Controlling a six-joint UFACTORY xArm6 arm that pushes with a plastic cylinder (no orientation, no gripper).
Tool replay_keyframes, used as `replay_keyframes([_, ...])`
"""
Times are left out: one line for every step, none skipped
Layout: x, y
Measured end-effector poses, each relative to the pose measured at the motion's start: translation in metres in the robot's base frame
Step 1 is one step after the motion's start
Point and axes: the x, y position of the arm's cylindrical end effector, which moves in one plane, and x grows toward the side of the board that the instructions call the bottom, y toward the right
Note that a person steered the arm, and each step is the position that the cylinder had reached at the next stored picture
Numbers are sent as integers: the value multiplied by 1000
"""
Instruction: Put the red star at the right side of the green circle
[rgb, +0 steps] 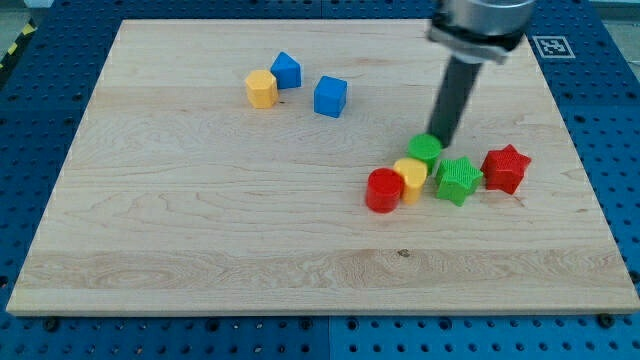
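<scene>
The red star (505, 168) lies toward the view's right on the wooden board (200, 220). The green circle (425, 150) sits to its left and slightly higher, with a green star (458, 180) between and below them. My tip (441, 138) is just above and to the right of the green circle, touching or almost touching it. The dark rod rises from the tip toward the view's top.
A yellow block (411, 179) and a red round block (383, 190) touch each other left of the green star. Near the view's top left are a yellow block (261, 88), a blue block (286, 70) and a blue cube (330, 96).
</scene>
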Motion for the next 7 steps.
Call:
replay_keyframes([-29, 64])
replay_keyframes([-33, 179])
replay_keyframes([28, 227])
replay_keyframes([58, 183])
replay_keyframes([49, 102])
replay_keyframes([45, 49])
replay_keyframes([27, 49])
